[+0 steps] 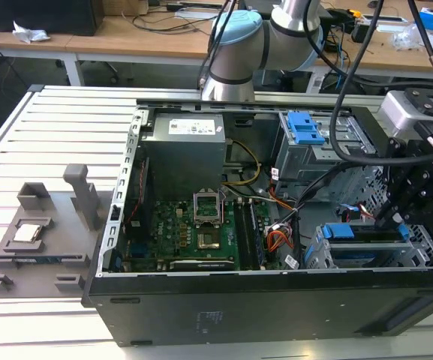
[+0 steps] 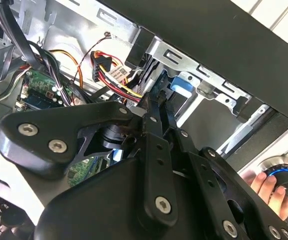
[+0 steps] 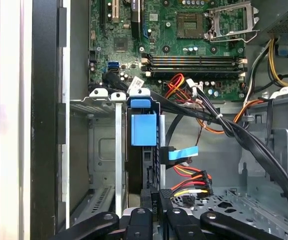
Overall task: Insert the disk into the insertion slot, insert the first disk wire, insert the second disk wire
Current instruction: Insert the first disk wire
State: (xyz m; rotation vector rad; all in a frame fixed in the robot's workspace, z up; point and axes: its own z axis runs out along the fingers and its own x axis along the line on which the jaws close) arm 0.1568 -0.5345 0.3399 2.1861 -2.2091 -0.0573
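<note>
**Operator:** Gripper [image 3: 156,194] state?

**Technician:** Closed. Fingers [image 2: 153,142] drawn together, with the tips just at the near end of the disk [image 3: 144,127]. Contact with the disk not determinable.

**Operator:** Disk location?

**Technician:** Standing on edge inside the insertion slot [image 3: 101,150], with the blue carrier tab at the end toward the motherboard [image 3: 183,25]. In the exterior view, low at the exterior view's right of the open computer case [image 1: 239,315], directly beneath the gripper.

**Operator:** Wiring near the slot?

**Technician:** Red, yellow and black wire bundle [image 3: 191,182] with a black connector, lying just beside the disk. Flat blue cable [image 3: 182,153] just beside the carrier. Connection state of either not determinable.

**Operator:** Surroundings?

**Technician:** Taller grey cage [image 1: 306,150] with a blue clip beyond the slot, seen in the exterior view. Outside the case, in the second wrist view, a person's hand [image 2: 266,187] against a round button [image 2: 279,175] with a blue ring.
</note>
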